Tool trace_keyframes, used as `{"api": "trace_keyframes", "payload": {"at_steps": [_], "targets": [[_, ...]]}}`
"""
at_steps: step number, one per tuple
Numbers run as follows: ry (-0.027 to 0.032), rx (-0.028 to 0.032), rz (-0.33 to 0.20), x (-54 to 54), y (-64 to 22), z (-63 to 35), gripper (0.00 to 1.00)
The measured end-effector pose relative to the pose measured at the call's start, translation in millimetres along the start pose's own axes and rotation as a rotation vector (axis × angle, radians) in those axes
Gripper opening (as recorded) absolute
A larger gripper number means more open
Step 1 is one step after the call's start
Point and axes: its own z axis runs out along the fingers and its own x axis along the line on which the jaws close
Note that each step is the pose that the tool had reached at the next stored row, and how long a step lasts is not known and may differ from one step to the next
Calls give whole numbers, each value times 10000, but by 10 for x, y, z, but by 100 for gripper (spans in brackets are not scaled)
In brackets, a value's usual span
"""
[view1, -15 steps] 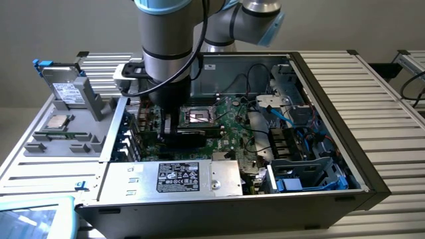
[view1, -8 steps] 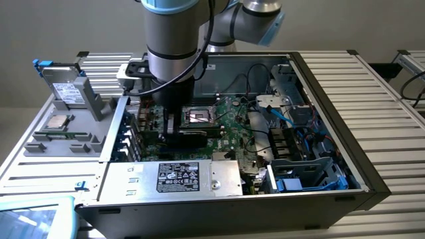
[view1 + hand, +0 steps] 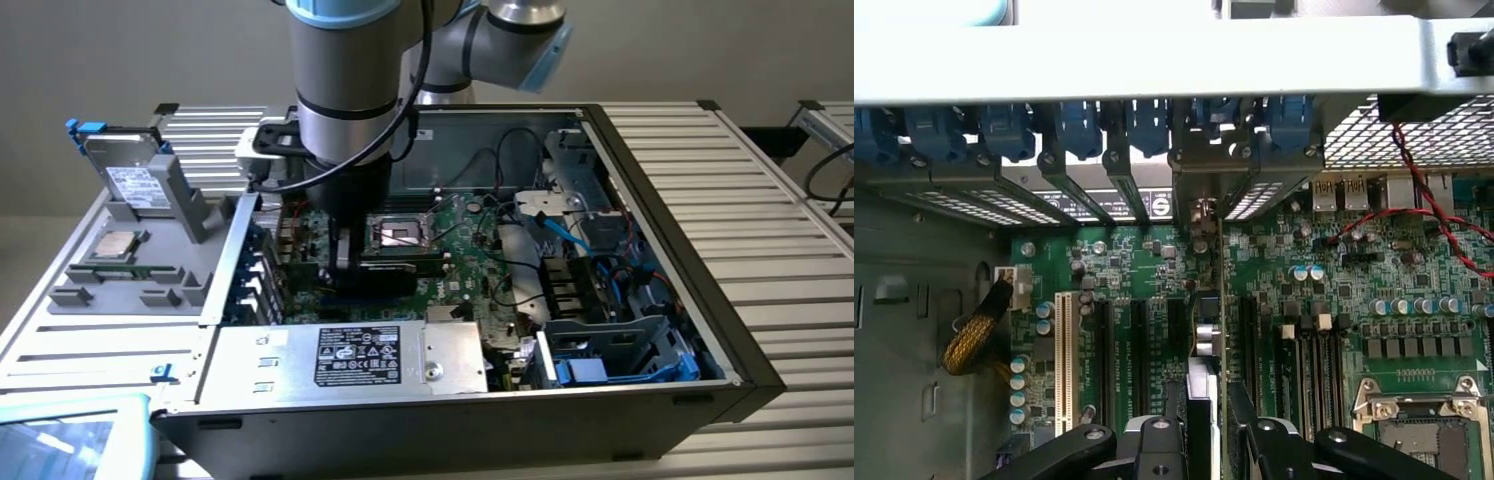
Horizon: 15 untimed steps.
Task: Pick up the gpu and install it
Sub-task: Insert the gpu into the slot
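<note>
Arm: the arm (image 3: 344,90) enters the exterior view at twelve o'clock and ends inside the open case (image 3: 441,430), which lies on its side on a slatted table (image 3: 761,200).
Gripper: the gripper (image 3: 1206,410) sits low over the board (image 3: 461,285), at about eight o'clock of the socket (image 3: 400,235) in the exterior view.
Jaws: nearly together and pinched on the thin upper edge of the gpu (image 3: 1204,340), with black fingers (image 3: 1154,445) on either side of it.
Gpu: it stands on edge between the fingers, over the board's black slots, with its metal end against the rear brackets (image 3: 1044,190). In the exterior view it is the dark bar at six o'clock of the socket, lying along the nine-to-three line. I cannot tell whether it is seated.
Brackets: a row along the rear wall, each topped by blue latches (image 3: 1074,125).
White slot (image 3: 1064,350): apart from the gpu, with black slots between them.
Yellow cable (image 3: 974,340): braided, just beside the white slot at the board's edge.
Red wire (image 3: 1429,205): crosses the board near the rear ports.
PSU (image 3: 360,355): labelled, at six o'clock of the case in the exterior view.
Blue cables (image 3: 567,235): at three o'clock of the socket.
Drive (image 3: 131,183): upright on a grey tray (image 3: 80,295), outside the case at nine o'clock.
</note>
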Motion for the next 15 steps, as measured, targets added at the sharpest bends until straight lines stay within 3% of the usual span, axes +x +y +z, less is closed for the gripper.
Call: {"api": "trace_keyframes", "payload": {"at_steps": [3, 8, 15], "targets": [[2, -6, 0, 0, 3, -35, 27], [64, -4, 5, 0, 5, -52, 27], [69, -5, 6, -3, 3, -29, 27]]}}
